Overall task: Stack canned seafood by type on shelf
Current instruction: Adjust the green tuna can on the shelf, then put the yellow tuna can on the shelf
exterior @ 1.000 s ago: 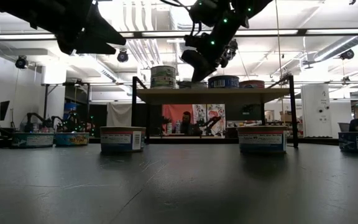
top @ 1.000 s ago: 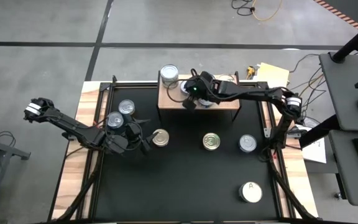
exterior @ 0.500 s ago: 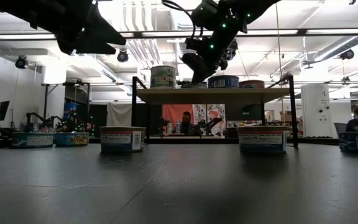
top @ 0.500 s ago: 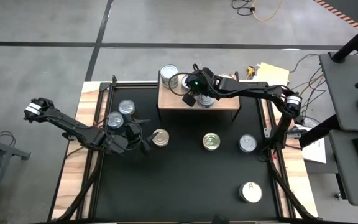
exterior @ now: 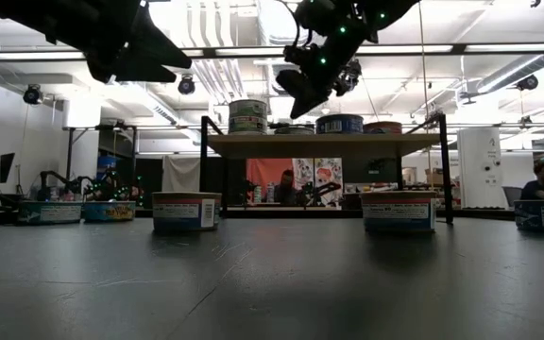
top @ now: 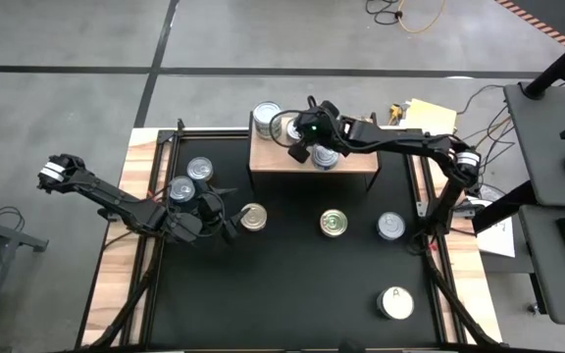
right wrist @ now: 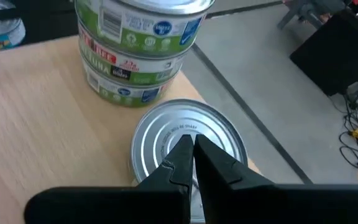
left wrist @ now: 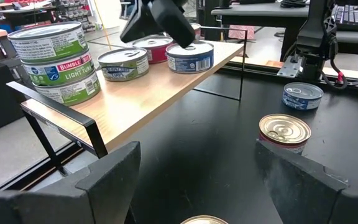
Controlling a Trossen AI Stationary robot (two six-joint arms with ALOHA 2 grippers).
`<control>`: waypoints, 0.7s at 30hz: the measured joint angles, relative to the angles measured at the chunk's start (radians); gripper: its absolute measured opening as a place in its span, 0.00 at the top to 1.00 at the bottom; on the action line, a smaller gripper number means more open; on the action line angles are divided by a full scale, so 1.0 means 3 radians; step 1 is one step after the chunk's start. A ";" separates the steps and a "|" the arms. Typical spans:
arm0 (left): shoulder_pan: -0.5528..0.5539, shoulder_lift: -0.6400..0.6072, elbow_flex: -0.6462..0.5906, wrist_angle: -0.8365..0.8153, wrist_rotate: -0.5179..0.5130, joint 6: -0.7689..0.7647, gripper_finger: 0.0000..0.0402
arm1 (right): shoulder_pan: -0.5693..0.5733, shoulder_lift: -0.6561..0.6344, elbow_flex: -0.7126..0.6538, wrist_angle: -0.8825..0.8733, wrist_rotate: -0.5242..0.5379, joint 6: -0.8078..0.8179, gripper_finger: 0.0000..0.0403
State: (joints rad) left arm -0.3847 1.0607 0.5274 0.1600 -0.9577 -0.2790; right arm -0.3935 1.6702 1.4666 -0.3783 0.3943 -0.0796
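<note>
- Right gripper (right wrist: 194,155), dark fingers pressed together and empty, hovers over a flat silver-topped round tin (right wrist: 188,146) lying at the edge of the light wooden shelf (top: 268,160), beside a stack of green-labelled tuna cans (right wrist: 142,46).
- Left gripper (top: 226,227), fingers spread wide and empty, waits over the black tabletop near a gold-topped round can (top: 253,217) by the shelf's front left corner.
- Risk, as judged: pinched fingers descending could nudge the tin off the shelf edge or knock the neighbouring stack.
</note>
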 joint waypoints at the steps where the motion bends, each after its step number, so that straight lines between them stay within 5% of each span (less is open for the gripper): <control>1: 0.0001 0.0000 0.0001 0.0000 0.0000 0.0000 0.25 | 0.0002 -0.0001 0.0000 0.0003 0.0000 -0.0001 0.98; 10: -0.0001 0.0000 0.0000 -0.0001 0.0229 -0.0057 0.25 | 0.0276 -0.0222 0.0000 -0.0239 -0.0001 0.0005 0.98; 21: -0.0025 0.0000 0.0000 -0.0007 0.0645 -0.0288 0.25 | 0.1199 -0.0854 -0.0305 -0.0532 -0.0003 0.0339 0.98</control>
State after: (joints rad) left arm -0.3921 1.0607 0.5275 0.1579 -0.7642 -0.3654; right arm -0.0338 1.4141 1.3752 -0.5380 0.3935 0.0222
